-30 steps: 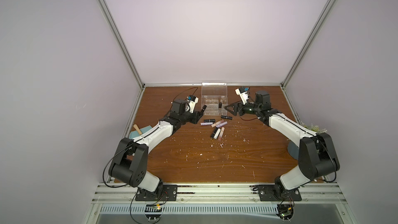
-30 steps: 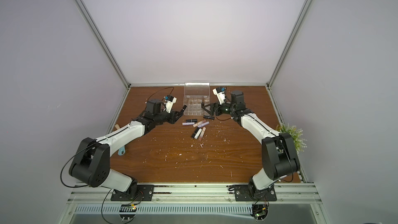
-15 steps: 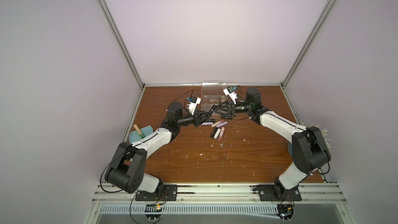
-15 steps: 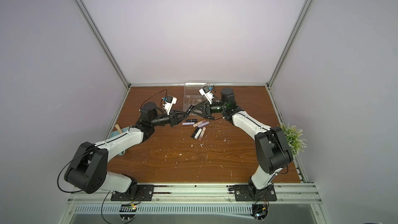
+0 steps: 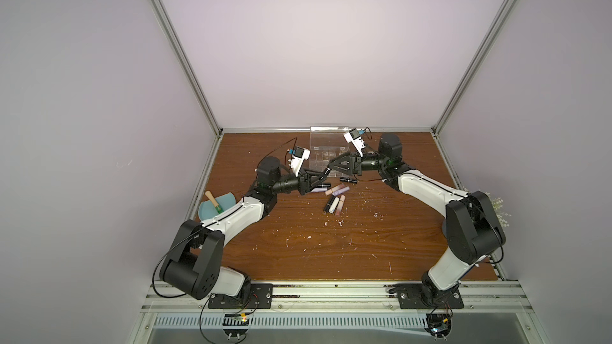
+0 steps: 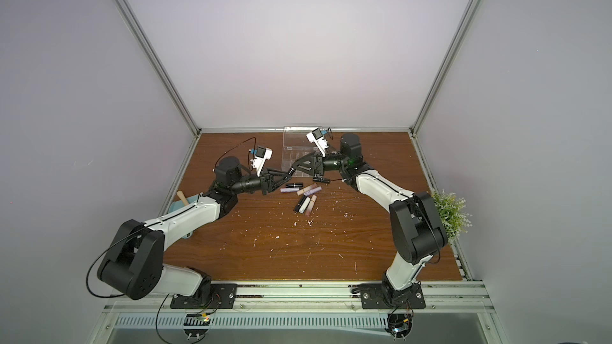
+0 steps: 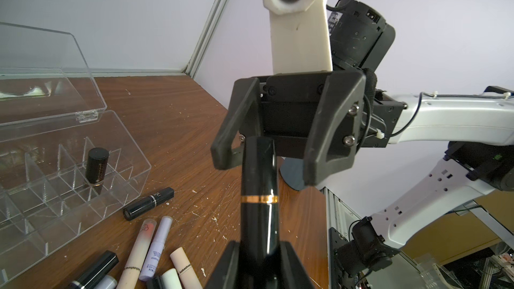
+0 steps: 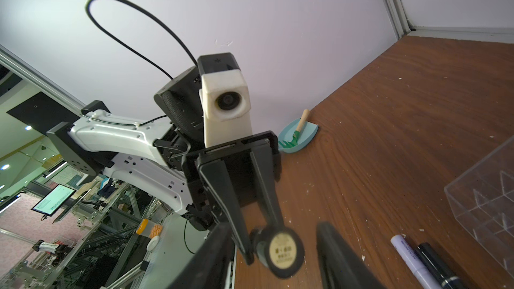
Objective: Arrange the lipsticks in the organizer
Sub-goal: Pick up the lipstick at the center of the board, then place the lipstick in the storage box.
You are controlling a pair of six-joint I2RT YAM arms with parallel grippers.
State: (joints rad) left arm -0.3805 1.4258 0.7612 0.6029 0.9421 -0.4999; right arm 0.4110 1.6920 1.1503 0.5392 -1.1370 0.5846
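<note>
My left gripper (image 7: 260,248) is shut on a glossy black lipstick with a gold band (image 7: 258,179), held off the table just in front of the organizer (image 5: 326,157). My right gripper (image 8: 278,246) faces it head-on, jaws open on either side of the tube's labelled free end (image 8: 283,248), with a gap still showing on one side. The clear organizer (image 7: 133,168) has its lid up, and one black lipstick (image 7: 96,169) stands in a cell. Several loose lipsticks (image 5: 334,200) lie on the wood, black, pink, lilac and white; in both top views the grippers meet above them (image 6: 293,173).
A teal dustpan with a wooden-handled green brush (image 5: 217,208) sits by the left wall. A small green plant (image 6: 450,210) stands at the right edge. White crumbs are scattered over the brown table (image 5: 314,243). A lone black tube (image 5: 347,180) lies under the right arm.
Both arms swung inward and met in front of the organizer. The left gripper brought the black lipstick along, and the right jaws have narrowed around its free end.
</note>
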